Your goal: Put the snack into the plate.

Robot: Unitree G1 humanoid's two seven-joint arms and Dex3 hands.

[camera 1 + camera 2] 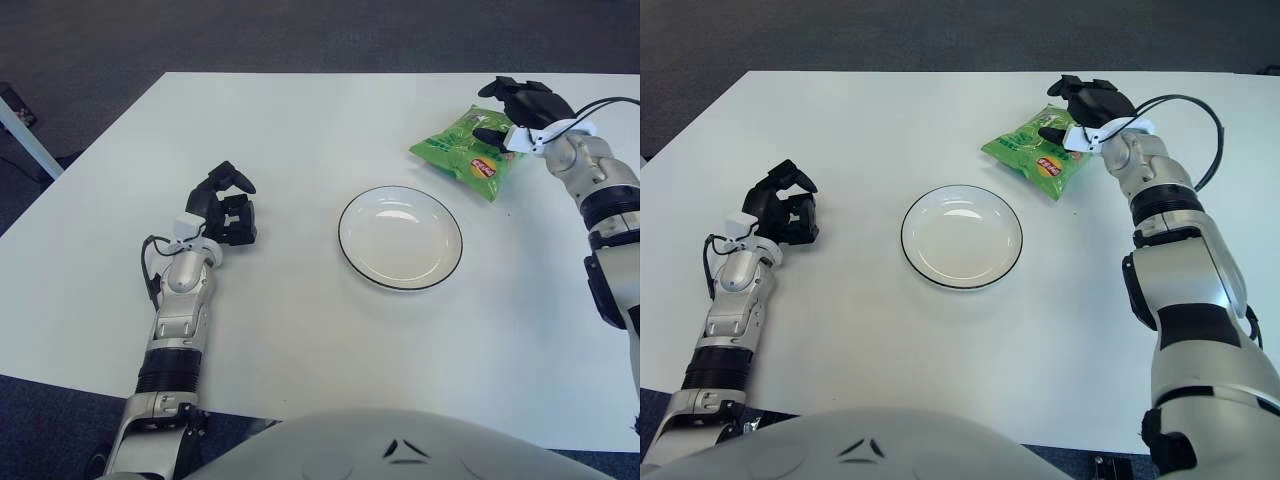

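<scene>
A white plate with a thin dark rim sits near the middle of the white table. Nothing lies in it; only a glint of light shows on its bare inner surface.

The snack, a green bag with a red and yellow label near its lower corner, lies flat on the table beyond the plate and to its right, near it but apart from its rim. The bag is turned at an angle, one corner pointing toward the plate.

The right hand is at the bag's far right edge, reached out from a forearm that runs up along the right side of the table. Its dark fingers are spread and bent down over the top of the bag, one fingertip touching the green foil. The fingers arch above the bag without closing around it, so the bag lies ungrasped. A black cable loops beside the wrist.

The left hand shows to the left of the plate, well apart from it, above the table's left half. Its forearm runs up from the lower left edge. The fingers are curled in toward the palm and hold nothing.
</scene>
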